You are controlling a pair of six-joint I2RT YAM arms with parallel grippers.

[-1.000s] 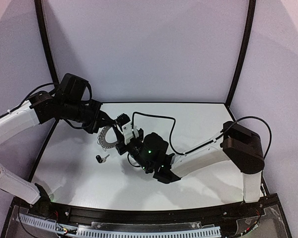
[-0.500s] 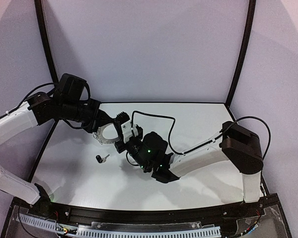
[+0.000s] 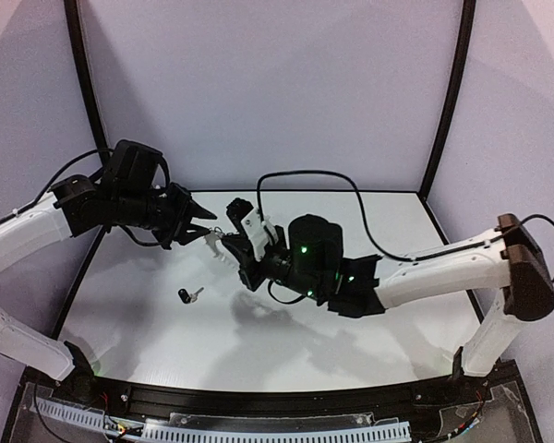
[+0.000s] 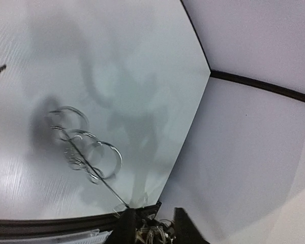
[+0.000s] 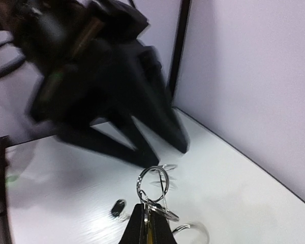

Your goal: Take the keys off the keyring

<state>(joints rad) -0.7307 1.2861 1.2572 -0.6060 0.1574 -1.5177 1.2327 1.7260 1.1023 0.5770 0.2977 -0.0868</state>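
The keyring (image 5: 153,180) shows as thin silver wire loops standing up from my right gripper (image 5: 151,216), which is shut on it; a yellowish sliver sits between the fingers. In the top view the keyring (image 3: 215,242) hangs above the table between both grippers. My left gripper (image 3: 206,224) is open just left of it, its black fingers (image 5: 142,127) spread and blurred. From the left wrist, the keyring (image 4: 86,152) is edge-on, a thin line with loops ending near the left gripper (image 4: 150,213). A black-headed key (image 3: 186,295) lies loose on the table, and it also shows in the right wrist view (image 5: 118,207).
The white table (image 3: 351,351) is bounded by a black frame edge (image 3: 305,191) and pale walls behind. The right arm (image 3: 425,272) stretches across the middle with its cable (image 3: 351,189) arching over it. A black rail (image 3: 305,401) runs along the near edge.
The left gripper has opened and let go of the keyring. The right arm has stretched out and lifted, carrying the keyring up and slightly right. The black key has not moved.
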